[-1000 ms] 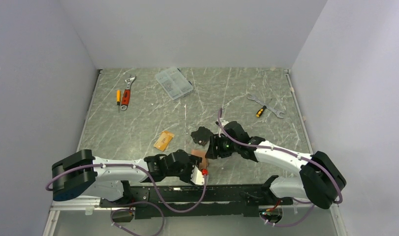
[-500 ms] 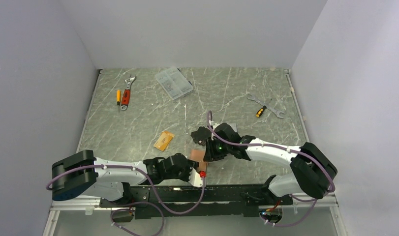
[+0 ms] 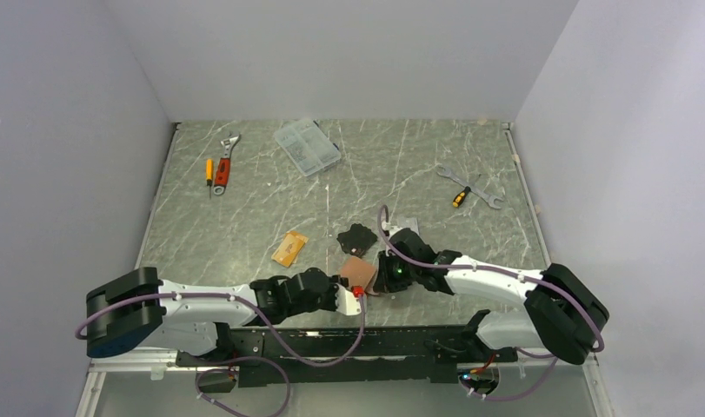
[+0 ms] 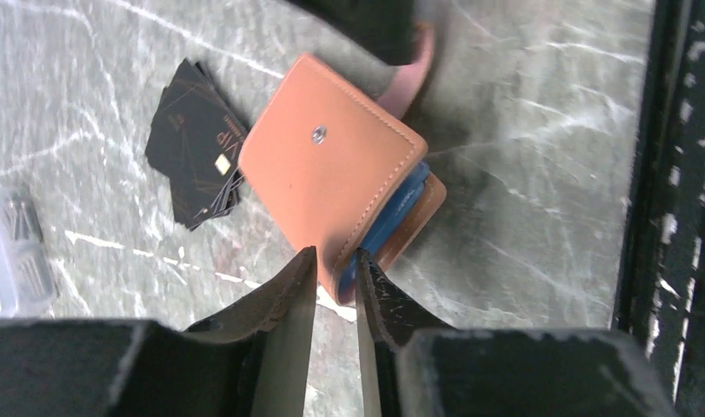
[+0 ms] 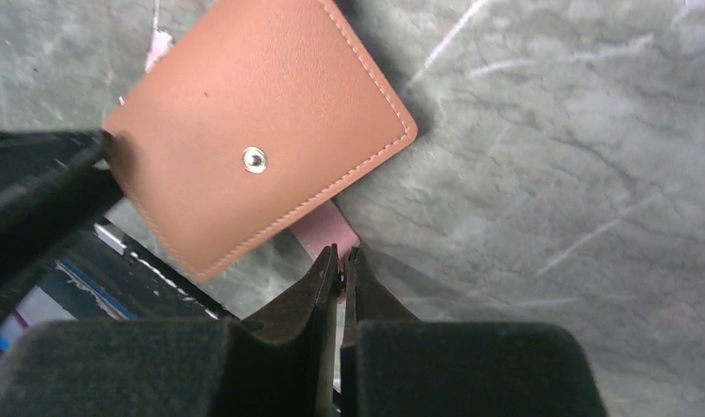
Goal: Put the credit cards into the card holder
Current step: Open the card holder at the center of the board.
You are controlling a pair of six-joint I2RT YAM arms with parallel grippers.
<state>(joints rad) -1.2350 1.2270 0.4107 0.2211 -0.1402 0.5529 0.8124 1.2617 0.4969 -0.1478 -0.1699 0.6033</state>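
The card holder (image 3: 357, 271) is a tan-brown folded wallet lying near the table's front edge between both arms. My left gripper (image 4: 335, 261) is shut on the corner of its upper flap (image 4: 331, 165), one finger on the outside and one against the blue inside (image 4: 392, 217). My right gripper (image 5: 342, 252) is shut on the pink snap tab (image 5: 327, 228) that sticks out from under the card holder (image 5: 253, 130). An orange-gold credit card (image 3: 289, 248) lies flat on the table to the left, away from both grippers.
A fanned stack of black flat pieces (image 4: 196, 148) marked VIP lies touching the wallet's far side. At the back stand a clear compartment box (image 3: 307, 146), a wrench and screwdriver (image 3: 220, 167) on the left, and a spanner with a screwdriver (image 3: 468, 188) on the right.
Both grippers have closed, the left on the wallet's flap and the right on its snap tab. The right arm has swung down and inward towards the wallet.
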